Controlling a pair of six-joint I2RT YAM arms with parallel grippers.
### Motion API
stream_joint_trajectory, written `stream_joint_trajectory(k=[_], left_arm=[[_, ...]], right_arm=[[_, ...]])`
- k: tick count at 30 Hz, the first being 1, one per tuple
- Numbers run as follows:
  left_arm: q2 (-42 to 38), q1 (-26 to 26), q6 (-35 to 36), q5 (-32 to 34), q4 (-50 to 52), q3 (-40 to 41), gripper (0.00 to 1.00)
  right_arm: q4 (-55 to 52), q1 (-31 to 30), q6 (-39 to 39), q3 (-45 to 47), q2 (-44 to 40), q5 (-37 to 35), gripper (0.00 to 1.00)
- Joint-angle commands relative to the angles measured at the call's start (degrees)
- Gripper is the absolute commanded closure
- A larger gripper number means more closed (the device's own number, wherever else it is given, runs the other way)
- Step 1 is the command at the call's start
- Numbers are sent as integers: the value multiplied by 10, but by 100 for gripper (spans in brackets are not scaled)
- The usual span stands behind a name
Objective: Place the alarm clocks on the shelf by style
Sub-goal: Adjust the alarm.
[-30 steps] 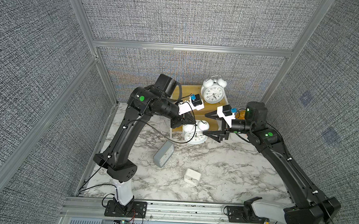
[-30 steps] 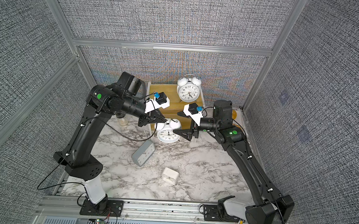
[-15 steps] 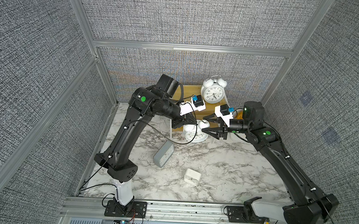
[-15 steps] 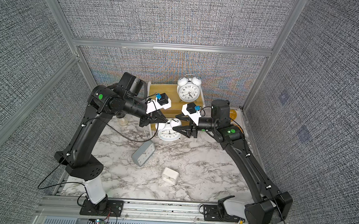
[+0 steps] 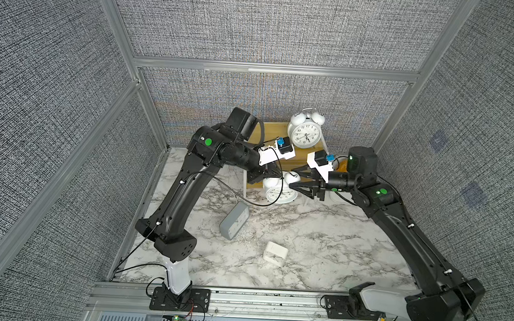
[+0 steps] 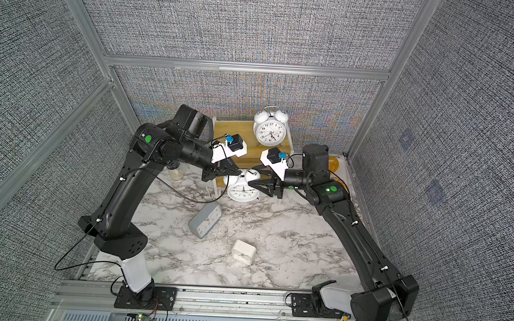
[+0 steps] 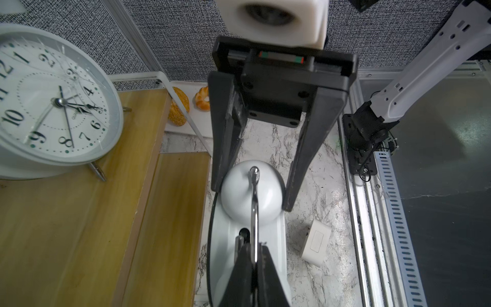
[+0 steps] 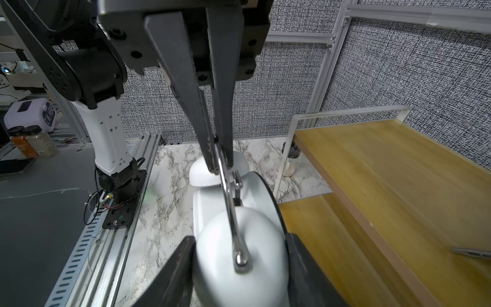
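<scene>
Four alarm clocks show in both top views. One bell clock [image 5: 305,135] stands upright on the top board of the shelf [image 5: 267,134], in the upper middle of the frame. A grey clock [image 5: 234,220] and a small white clock [image 5: 275,253] lie apart on the marble table [image 5: 321,240], in the lower middle. The second bell clock [image 5: 279,192] is at the centre of the frame, just in front of the shelf's lower board, with one of my arms on each side. Its feet are well clear of the table.

My left gripper [image 8: 216,159] is clenched on that clock's thin metal handle [image 8: 229,207], at the centre of the right wrist view. My right gripper [image 7: 252,196] straddles one white bell [image 7: 239,202], and its jaws appear to press against both sides of it.

I judge this to be a handover, and a risky one. The bell is smooth and domed, so the right jaws could slide off it. If my left gripper lets go before that grip is firm, the clock could drop onto the marble. If either arm pulls while both are holding, the wire handle could bend or the clock could twist loose. Lifting it to the top board also brings it close to the standing clock, which a nudge could topple.
</scene>
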State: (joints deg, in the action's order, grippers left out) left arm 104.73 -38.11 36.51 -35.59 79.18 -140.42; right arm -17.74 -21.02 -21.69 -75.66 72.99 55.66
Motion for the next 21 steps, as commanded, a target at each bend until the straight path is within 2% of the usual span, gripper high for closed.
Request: stream_joint_trajectory(k=[1, 2, 4, 6, 11, 14, 21], left_arm=[[-12, 0, -6, -13, -37, 11, 82], [-14, 0, -6, -13, -39, 14, 80], [-18, 0, -8, -11, -45, 21, 68], [-22, 0, -10, -7, -52, 28, 61], [-38, 0, -15, 7, -75, 61, 47], [-59, 3, -21, 14, -105, 96, 42], [-154, 41, -68, -58, -235, 234, 23]], right_arm=[[19, 0, 8, 2, -6, -8, 57], [22, 1, 10, 4, -7, -9, 58], [27, 3, 14, 6, -10, -10, 59], [33, 5, 18, 9, -12, -9, 59], [42, 10, 26, 13, -15, -11, 61], [44, 12, 29, 13, -18, -10, 62], [49, 20, 39, 9, -31, -10, 64]])
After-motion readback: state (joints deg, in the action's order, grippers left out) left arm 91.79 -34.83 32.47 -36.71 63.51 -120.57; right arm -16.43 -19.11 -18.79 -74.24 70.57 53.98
